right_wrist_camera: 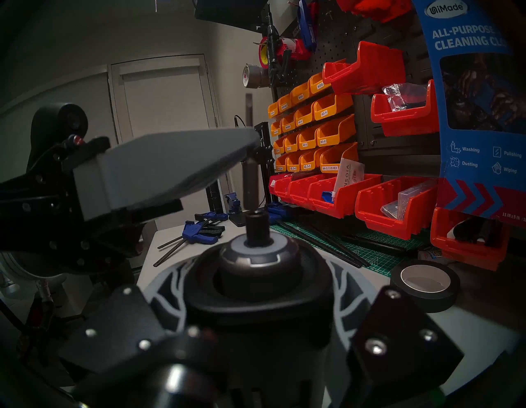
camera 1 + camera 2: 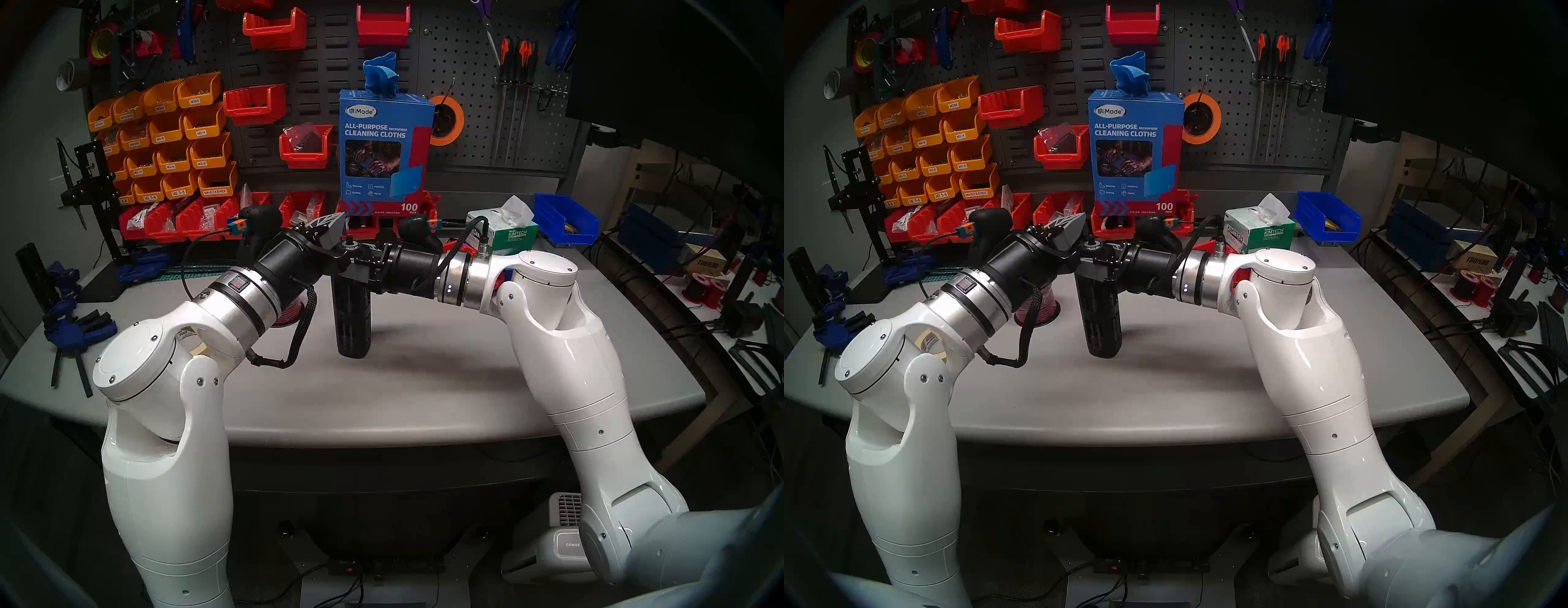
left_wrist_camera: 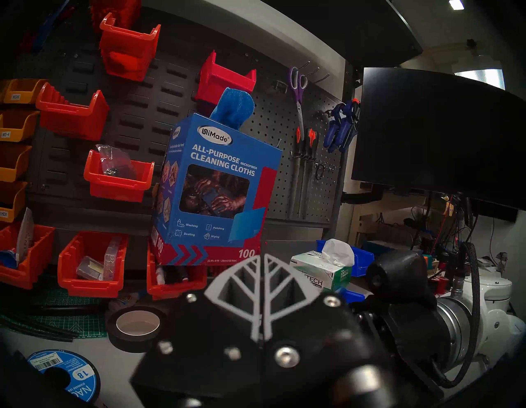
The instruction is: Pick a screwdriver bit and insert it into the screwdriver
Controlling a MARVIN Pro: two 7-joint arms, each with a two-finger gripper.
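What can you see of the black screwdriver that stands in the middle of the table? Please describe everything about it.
The screwdriver is a matte black cylinder with vertical side slots. It stands upright on the grey table. Its top has a silver ring around a black socket. The right gripper is closed around its upper part. A slim dark bit, held by the shut left gripper, stands just above or in the socket; the pictures do not settle which.
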